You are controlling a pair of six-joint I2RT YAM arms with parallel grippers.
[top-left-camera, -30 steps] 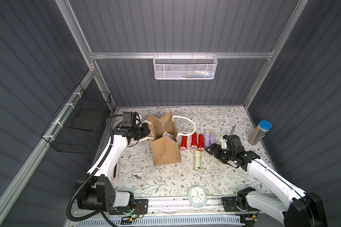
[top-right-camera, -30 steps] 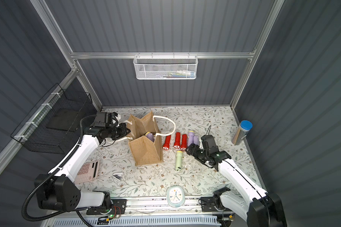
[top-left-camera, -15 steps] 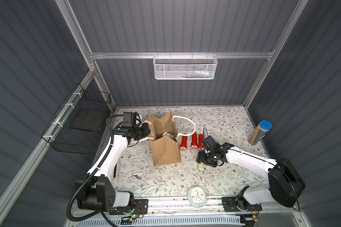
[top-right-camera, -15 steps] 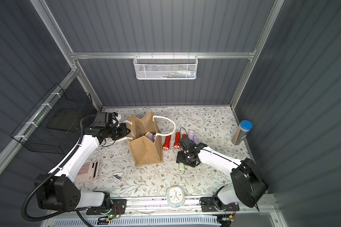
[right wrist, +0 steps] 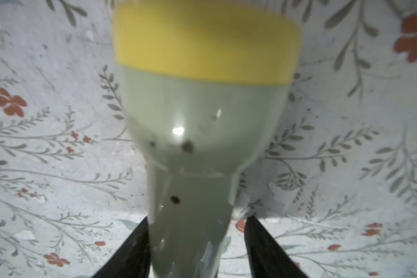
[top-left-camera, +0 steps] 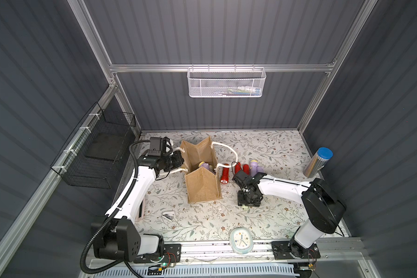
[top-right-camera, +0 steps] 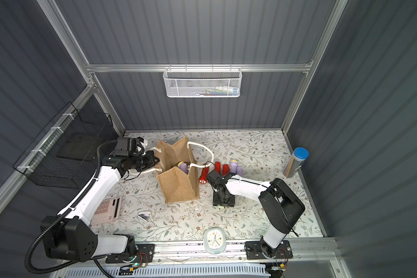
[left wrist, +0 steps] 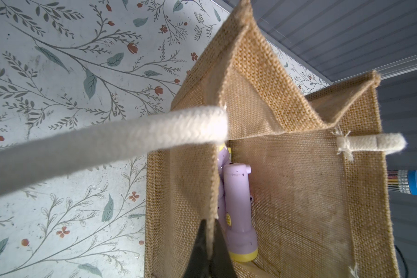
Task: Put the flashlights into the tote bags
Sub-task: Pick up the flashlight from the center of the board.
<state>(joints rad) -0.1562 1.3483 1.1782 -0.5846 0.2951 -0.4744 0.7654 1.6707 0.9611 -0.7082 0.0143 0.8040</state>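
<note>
The tan tote bag (top-left-camera: 204, 186) stands open at the table's middle, and my left gripper (top-left-camera: 179, 160) is shut on its left rim (left wrist: 210, 231). Lavender flashlights (left wrist: 236, 204) lie inside it. To its right my right gripper (top-left-camera: 248, 204) points straight down over a pale green flashlight (right wrist: 202, 132) with a yellow head. Its jaws straddle the handle, open (right wrist: 196, 218): one finger touches and the other stands a gap away. Behind it lie three red flashlights (top-left-camera: 224, 175) and two lavender ones (top-left-camera: 253, 164).
A silver cylinder with a blue cap (top-left-camera: 319, 162) stands at the right wall. A clock (top-left-camera: 241, 240) lies at the front edge, a pink calculator (top-right-camera: 107, 209) under my left arm. The white mesh basket (top-left-camera: 226, 81) and black wire basket (top-left-camera: 94, 154) hang on the walls.
My right arm swung in from the right, came down over the pale green flashlight, and its jaws narrowed around it. My left gripper kept its hold on the bag.
</note>
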